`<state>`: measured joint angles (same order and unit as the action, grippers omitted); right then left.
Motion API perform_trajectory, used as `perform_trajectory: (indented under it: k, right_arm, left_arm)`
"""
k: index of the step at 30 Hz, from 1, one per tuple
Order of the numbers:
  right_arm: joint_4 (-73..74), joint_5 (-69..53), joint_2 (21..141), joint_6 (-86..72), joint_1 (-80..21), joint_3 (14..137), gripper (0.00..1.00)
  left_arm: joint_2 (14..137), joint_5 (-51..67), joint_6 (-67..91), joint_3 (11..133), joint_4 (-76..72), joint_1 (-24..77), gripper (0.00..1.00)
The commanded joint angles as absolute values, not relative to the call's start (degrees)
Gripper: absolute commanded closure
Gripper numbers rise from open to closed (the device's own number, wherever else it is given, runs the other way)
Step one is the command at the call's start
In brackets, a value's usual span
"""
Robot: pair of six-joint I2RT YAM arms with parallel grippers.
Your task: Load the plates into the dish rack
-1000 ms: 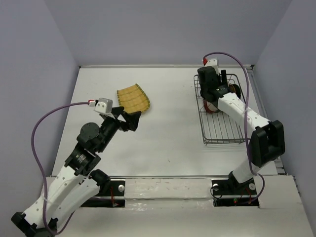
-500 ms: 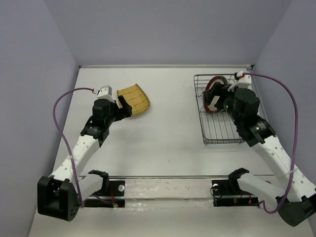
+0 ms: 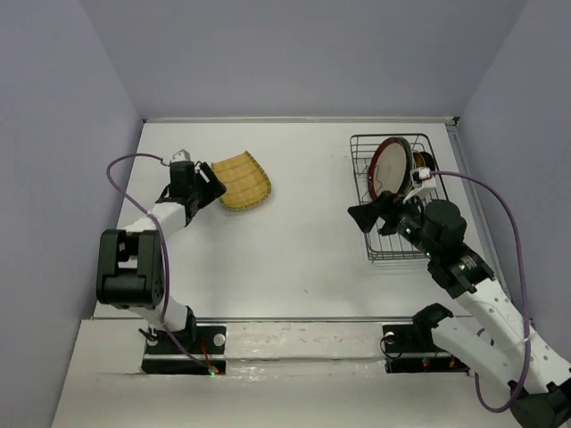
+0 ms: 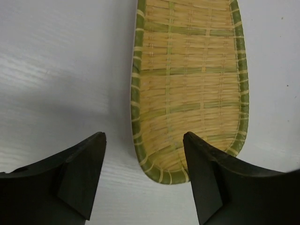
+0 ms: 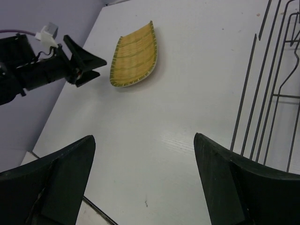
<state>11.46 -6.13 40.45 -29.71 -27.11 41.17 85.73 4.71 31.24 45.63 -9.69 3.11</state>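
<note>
The yellow ribbed squarish plate (image 3: 242,180) lies flat on the white table at the back left; it also shows in the left wrist view (image 4: 187,89) and the right wrist view (image 5: 134,56). My left gripper (image 3: 211,185) is open and empty, low at the plate's left edge, its jaws either side of the plate's near corner. The black wire dish rack (image 3: 393,201) stands at the back right with a red-brown-rimmed plate (image 3: 391,167) upright at its far end. My right gripper (image 3: 368,218) is open and empty, just left of the rack above the table.
Rack wires (image 5: 262,98) fill the right edge of the right wrist view. Pale walls (image 3: 62,134) close in the table on three sides. A white sill (image 3: 294,343) with the arm bases runs along the near edge.
My left gripper has dropped low and reached to the yellow plate's left edge. My right arm has pulled back out of the rack, leaving the red-brown-rimmed plate standing there, and now points left over the table.
</note>
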Motion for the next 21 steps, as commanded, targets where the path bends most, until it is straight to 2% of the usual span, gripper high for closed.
perform_trajectory:
  k: [1,5,8,9,11,15,21]
  right_arm:
    - [7.0,-11.0,37.8,-30.4,-27.7,39.8,0.1]
    - [7.1,-12.1,37.9,-30.2,-27.7,38.5,0.11]
    - [6.9,-12.7,38.9,-29.7,-27.7,38.1,0.11]
    - [6.4,-13.2,40.2,-29.7,-27.7,38.2,0.11]
    - [5.9,-15.0,41.7,-29.4,-27.7,38.7,0.11]
    - [4.2,-18.8,47.4,-28.9,-27.7,41.0,0.07]
    - [0.7,-21.4,57.3,-30.2,-30.1,45.3,0.02]
  left_arm:
    - [94.5,8.9,31.9,51.6,-15.2,2.9,0.23]
    - [100.7,10.5,32.3,54.1,-17.7,2.9,0.35]
    - [102.3,10.0,31.7,55.0,-18.2,2.9,0.61]
    - [102.3,9.8,31.5,55.1,-18.3,2.9,0.8]
    - [101.9,9.6,30.9,55.3,-18.0,2.9,0.94]
    - [97.1,12.4,31.3,54.1,-18.5,3.2,0.94]
    - [84.6,20.3,31.6,50.5,-19.4,11.2,0.94]
